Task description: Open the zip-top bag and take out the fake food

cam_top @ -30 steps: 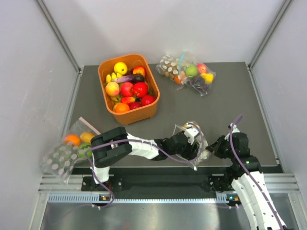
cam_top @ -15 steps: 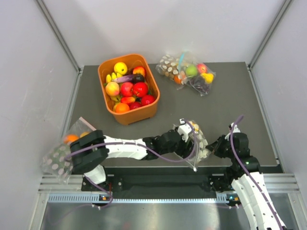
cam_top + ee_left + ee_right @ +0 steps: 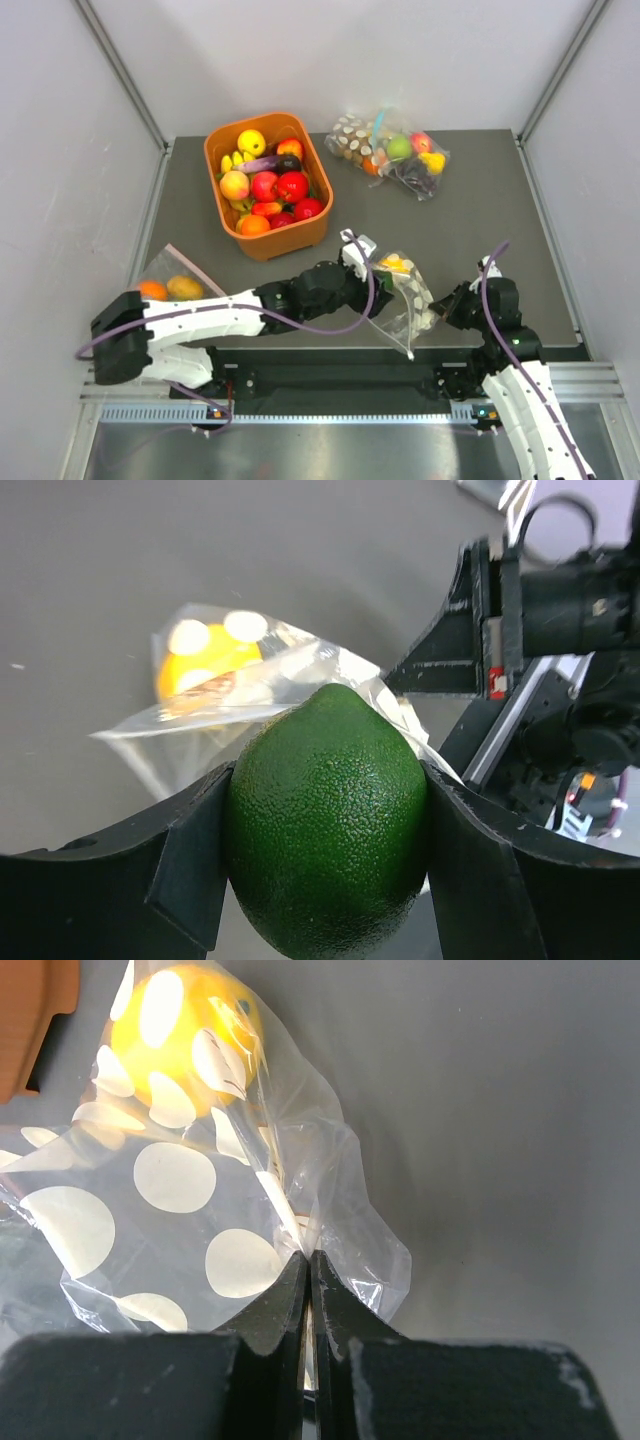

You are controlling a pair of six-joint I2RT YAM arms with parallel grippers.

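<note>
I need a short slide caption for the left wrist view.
Left claw holds a green lime; beyond it, the dotted bag with yellow fruit.

The left arm [image 3: 200, 318] and right arm [image 3: 530, 390] wear white shells over the links, with black joint housings. A thin purple cable [image 3: 330, 326] loops loosely along each. The left gripper [image 3: 330, 850] and right gripper [image 3: 310, 1285] have matte black wedge-shaped fingers [image 3: 190, 860]. The right gripper's black body bears a small red mark [image 3: 495, 680].

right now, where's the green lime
In the left wrist view the green lime is gripped in the left end effector, outside the zip-top bag, which the right end effector pinches just to its right.
</note>
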